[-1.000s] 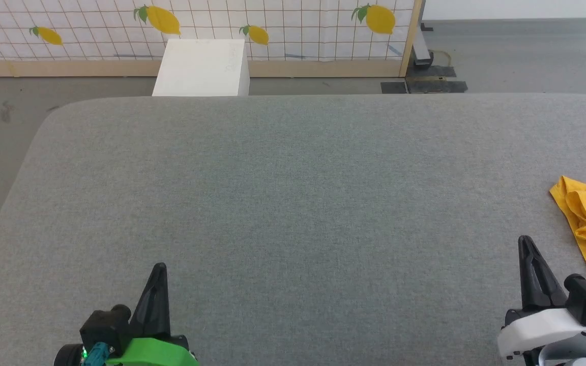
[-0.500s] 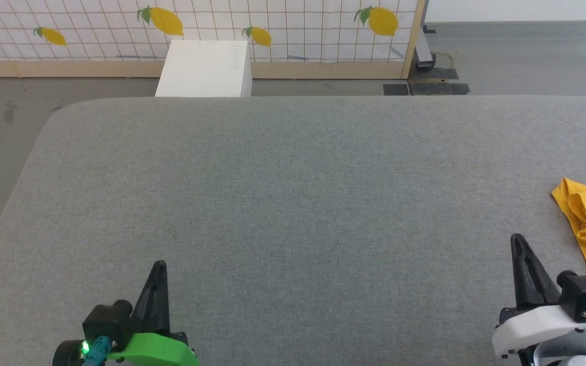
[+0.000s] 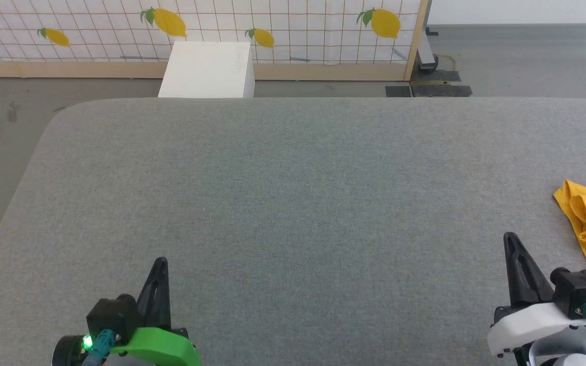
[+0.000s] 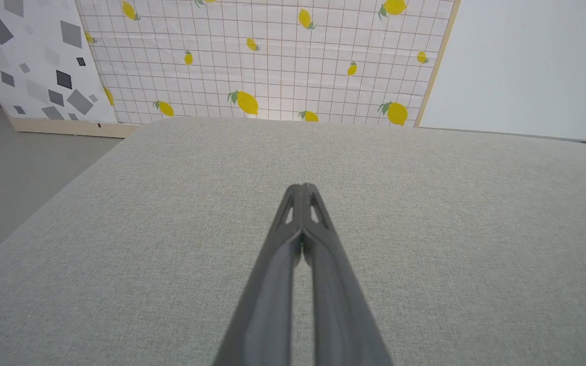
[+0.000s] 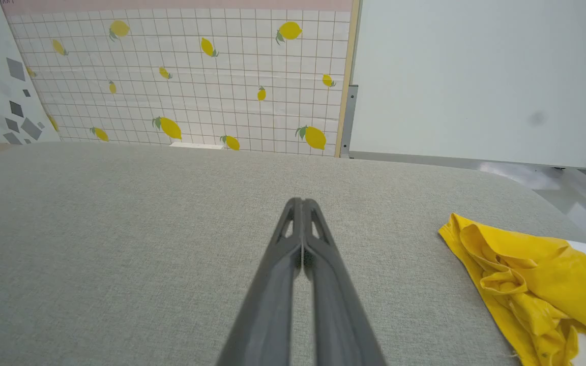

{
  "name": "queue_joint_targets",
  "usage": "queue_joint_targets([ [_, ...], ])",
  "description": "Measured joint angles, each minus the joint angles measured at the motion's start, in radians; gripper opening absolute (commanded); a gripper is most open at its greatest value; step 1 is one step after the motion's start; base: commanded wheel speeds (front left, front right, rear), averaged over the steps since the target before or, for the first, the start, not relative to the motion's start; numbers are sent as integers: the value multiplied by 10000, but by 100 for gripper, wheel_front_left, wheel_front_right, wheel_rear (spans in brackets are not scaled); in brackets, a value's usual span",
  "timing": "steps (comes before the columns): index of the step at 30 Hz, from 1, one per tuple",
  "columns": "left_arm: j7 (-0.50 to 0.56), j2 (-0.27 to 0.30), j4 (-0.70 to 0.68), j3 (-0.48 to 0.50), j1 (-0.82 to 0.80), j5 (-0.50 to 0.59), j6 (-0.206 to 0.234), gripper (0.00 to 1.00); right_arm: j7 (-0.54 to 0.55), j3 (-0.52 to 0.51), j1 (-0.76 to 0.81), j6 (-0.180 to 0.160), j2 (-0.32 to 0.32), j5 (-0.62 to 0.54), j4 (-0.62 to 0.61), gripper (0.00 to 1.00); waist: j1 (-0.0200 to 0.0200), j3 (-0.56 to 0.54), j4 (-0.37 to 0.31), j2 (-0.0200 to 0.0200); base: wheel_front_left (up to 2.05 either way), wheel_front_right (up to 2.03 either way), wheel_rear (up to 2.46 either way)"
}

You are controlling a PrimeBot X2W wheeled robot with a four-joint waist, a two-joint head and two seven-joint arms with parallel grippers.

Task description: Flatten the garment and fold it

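Right wrist view shows the right gripper (image 5: pixel 302 201) closed and empty, the crumpled yellow T-shirt (image 5: pixel 527 269) heaped to its right, probably awaiting a first grasp.

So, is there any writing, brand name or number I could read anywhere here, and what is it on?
No text here can be read.
On the white rectangular box: faint grey marks near its right edge, too faint to read.
On the lemon-printed grid screen: pictures only, no words.
On the crumpled bright yellow cotton garment: no lettering on the part that shows.
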Motion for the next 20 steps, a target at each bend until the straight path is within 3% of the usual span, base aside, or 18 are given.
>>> queue_joint_targets([
  [20,426,-38,-46,100,-203,357,36,0,380,307,-2,0,0,-4,-251,0,0,-53,80,0,0,0,0],
])
